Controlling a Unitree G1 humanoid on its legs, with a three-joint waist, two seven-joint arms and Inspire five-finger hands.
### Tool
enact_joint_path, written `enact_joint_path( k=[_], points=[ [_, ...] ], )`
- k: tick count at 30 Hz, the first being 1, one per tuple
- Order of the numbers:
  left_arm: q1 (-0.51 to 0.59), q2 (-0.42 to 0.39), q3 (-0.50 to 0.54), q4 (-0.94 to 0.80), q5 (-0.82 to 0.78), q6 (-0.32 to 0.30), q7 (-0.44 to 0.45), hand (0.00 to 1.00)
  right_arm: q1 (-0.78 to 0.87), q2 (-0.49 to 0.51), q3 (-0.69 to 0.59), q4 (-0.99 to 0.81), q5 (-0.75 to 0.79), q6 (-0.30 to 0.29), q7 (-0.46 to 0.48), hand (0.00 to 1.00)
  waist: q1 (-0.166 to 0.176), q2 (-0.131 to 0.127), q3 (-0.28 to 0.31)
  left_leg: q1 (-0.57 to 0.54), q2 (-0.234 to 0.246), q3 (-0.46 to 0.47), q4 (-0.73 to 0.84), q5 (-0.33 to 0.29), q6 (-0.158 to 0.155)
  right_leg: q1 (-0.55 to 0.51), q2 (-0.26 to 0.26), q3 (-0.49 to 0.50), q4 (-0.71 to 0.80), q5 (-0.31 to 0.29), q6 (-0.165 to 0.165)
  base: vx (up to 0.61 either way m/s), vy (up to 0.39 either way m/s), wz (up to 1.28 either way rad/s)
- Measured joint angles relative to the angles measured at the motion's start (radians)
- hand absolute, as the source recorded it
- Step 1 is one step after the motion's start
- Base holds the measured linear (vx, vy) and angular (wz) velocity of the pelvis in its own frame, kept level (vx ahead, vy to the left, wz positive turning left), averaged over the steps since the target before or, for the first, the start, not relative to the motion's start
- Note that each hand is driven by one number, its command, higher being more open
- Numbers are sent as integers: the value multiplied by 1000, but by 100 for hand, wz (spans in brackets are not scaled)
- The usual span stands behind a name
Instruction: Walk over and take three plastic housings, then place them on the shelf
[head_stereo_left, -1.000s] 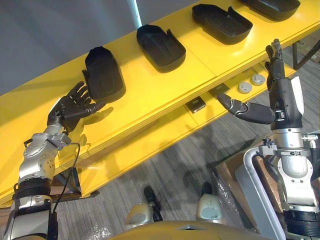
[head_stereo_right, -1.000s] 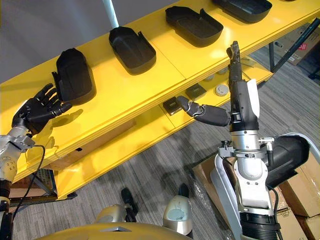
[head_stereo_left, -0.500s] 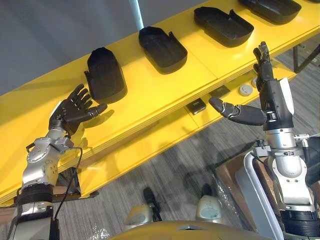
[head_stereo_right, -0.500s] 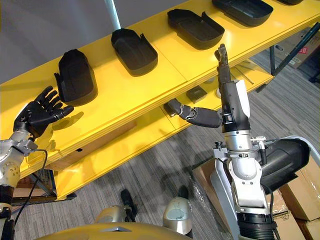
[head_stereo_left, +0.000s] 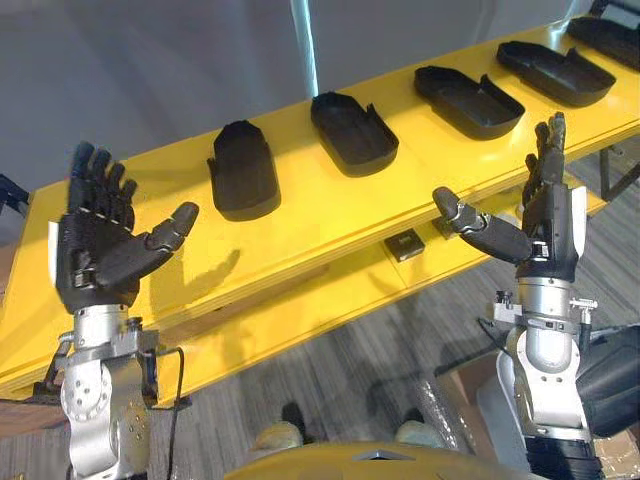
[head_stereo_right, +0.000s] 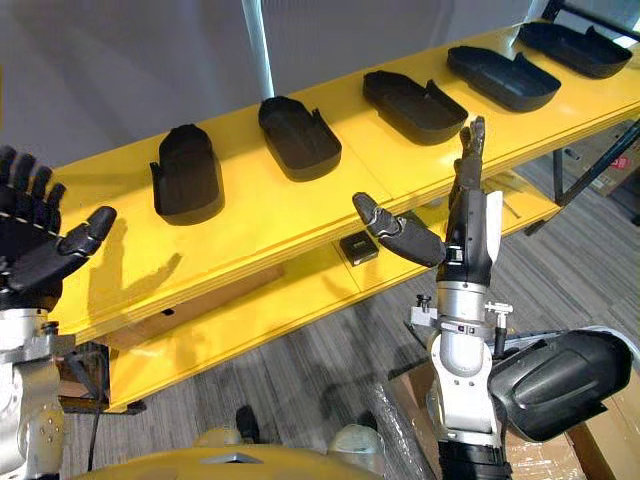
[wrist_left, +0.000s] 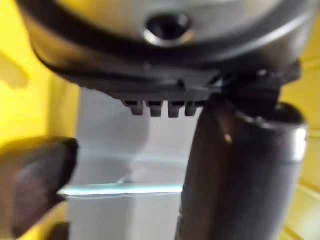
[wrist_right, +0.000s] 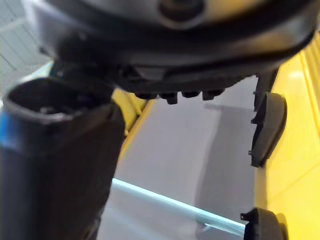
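Hovering empty and splayed open, L hand (head_stereo_left: 100, 250) and R hand (head_stereo_left: 530, 225) sit near-side of yellow shelf (head_stereo_left: 300, 215) w/ black plastic housings (head_stereo_left: 243, 170) in a row on top; risk: hasty reach shoves one off far edge.

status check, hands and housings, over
Left robot hand open, empty. Right robot hand open, empty. Plastic housings in a row on yellow shelf. Nothing between.

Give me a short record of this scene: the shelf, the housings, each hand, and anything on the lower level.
shelf: yellow, two levels
housings: five, black, in a row on the top level
left hand: open, held up in front of the shelf, holds nothing
right hand: open, fingers pointing up, holds nothing
lower level: small dark part
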Motion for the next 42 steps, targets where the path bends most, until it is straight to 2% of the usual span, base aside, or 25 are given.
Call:
enact_joint_path(
  k=[3,5,7,11,13,15,16,17,18,19,20,21,23,26,29,31,33,35,36,37,38,39,40,41,42],
  points=[
    [2,-20,-34,-80,-2,-48,-15,100,14,24,0,2,-18,15,-22,100,-8,-3,-9,13,7,27,-2,-2,-3,7,11,24,-32,24,-3,17,2,-26],
    [3,-22,-60,-100,-15,-54,-19,100,23,33,1,2,-37,31,-33,100,-13,-6,-14,28,13,50,-3,-6,-8,14,19,43,-51,34,-5,0,-2,-39],
    [11,-25,-120,-113,-35,-84,-20,100,52,33,1,1,-43,64,-64,100,-20,-15,-24,37,24,86,-4,-14,-17,8,35,78,-79,50,-9,-1,-19,-49],
    [16,-25,-176,-114,-39,-107,-4,100,99,37,-1,1,-92,116,-117,100,-33,-33,-25,55,49,166,6,-29,-36,-28,62,154,-94,63,-15,7,-27,-71],
    [16,-25,-211,-113,-39,-129,19,100,131,37,-22,-1,-104,121,-132,100,-50,-44,-23,55,73,223,54,-59,-47,-55,73,188,-94,80,-28,37,-30,-80],
    [13,-26,-239,-112,-37,-137,52,100,139,37,-44,-1,-96,121,-143,100,-69,-47,-20,50,94,249,106,-91,-45,-68,87,225,-91,89,-34,42,-33,-75],
    [5,-25,-247,-107,-30,-137,74,100,143,37,-58,-2,-93,121,-148,100,-71,-48,-20,47,104,240,139,-114,-24,-77,97,253,-89,97,-39,50,-51,-91],
    [-4,-25,-248,-104,-29,-137,98,100,145,37,-68,-5,-75,120,-150,100,-71,-49,-19,41,108,204,171,-140,16,-80,104,286,-89,103,-43,53,-67,-101],
    [-21,-25,-244,-104,-29,-138,133,100,150,37,-79,-12,-54,120,-155,100,-74,-47,-20,9,116,121,237,-189,66,-94,115,324,-88,108,-50,36,-63,-88],
    [-27,-25,-238,-104,-29,-139,147,100,149,37,-80,-15,-49,119,-155,100,-73,-47,-18,-11,117,64,278,-219,97,-100,120,346,-88,110,-54,-27,4,-112],
    [-27,-26,-233,-108,-19,-146,185,100,142,34,-76,-26,11,111,-139,100,-50,-41,-14,-43,88,-102,345,-311,115,-121,136,409,-88,107,-69,-94,134,-152],
    [-15,-27,-223,-109,10,-156,219,100,117,33,-66,-26,51,102,-129,100,-22,-13,-16,-50,62,-219,379,-372,121,-143,160,460,-85,114,-77,-89,143,-159],
    [7,-53,-197,-111,33,-156,231,100,89,33,-22,-26,52,96,-123,100,-8,-2,-20,-53,44,-279,391,-388,93,-178,163,457,-67,121,-75,-75,127,-113],
    [17,-86,-194,-108,46,-152,221,100,76,34,57,-21,48,89,-126,100,-2,-11,-6,-57,19,-269,378,-398,74,-194,127,432,-72,144,-55,-64,142,-16],
    [1,-86,-198,-108,46,-165,215,100,70,41,84,24,65,90,-127,100,19,-11,2,-91,4,-309,377,-398,48,-215,106,388,-55,142,-51,-44,97,39],
    [-10,-87,-200,-107,44,-182,208,100,79,73,79,62,100,90,-137,100,20,-8,35,-89,-5,-343,399,-394,41,-223,96,364,26,106,-16,-12,42,49],
    [-11,-95,-201,-108,38,-193,202,100,104,121,72,83,101,90,-143,100,18,-1,54,-85,-10,-349,428,-396,37,-254,95,358,128,80,-22,-39,32,6],
    [-11,-95,-202,-109,11,-200,172,100,160,172,80,82,100,76,-140,100,18,-14,73,-53,-25,-303,435,-399,34,-277,92,389,188,79,-24,-72,72,-71],
    [-9,-95,-198,-109,11,-199,182,100,178,193,95,79,103,57,-124,100,25,-35,87,-16,-37,-245,433,-409,48,-283,86,374,196,97,-5,-237,79,-161],
    [-12,-94,-192,-109,20,-199,209,100,178,195,114,79,133,44,-99,100,40,-53,103,16,-42,-174,424,-412,53,-285,82,307,159,168,-27,-225,58,-167],
    [-13,-92,-189,-108,44,-197,232,100,171,191,128,77,164,36,-80,100,41,-49,105,16,-26,-151,413,-410,56,-276,84,274,91,239,-17,-329,3,-156],
    [-31,-88,-186,-93,71,-193,248,100,152,189,136,72,211,17,-68,100,39,-49,117,10,-30,-110,395,-404,59,-313,49,166,212,140,-90,-335,-18,-102],
    [-41,-84,-187,-85,81,-184,257,100,130,182,144,75,214,16,-70,100,38,-55,114,-1,-26,-88,397,-395,66,-338,5,101,403,-2,-118,-368,-17,-78],
    [-35,-83,-187,-85,84,-184,262,100,119,179,155,79,200,16,-82,100,37,-46,117,-3,-18,-83,399,-390,66,-334,-16,77,469,-45,-120,-256,-10,-49],
    [-23,-86,-186,-86,87,-186,283,100,99,175,189,85,188,16,-113,100,40,-40,116,-7,3,-74,401,-382,65,-308,-58,44,550,-96,-120,-97,-43,-34]
  ],
)
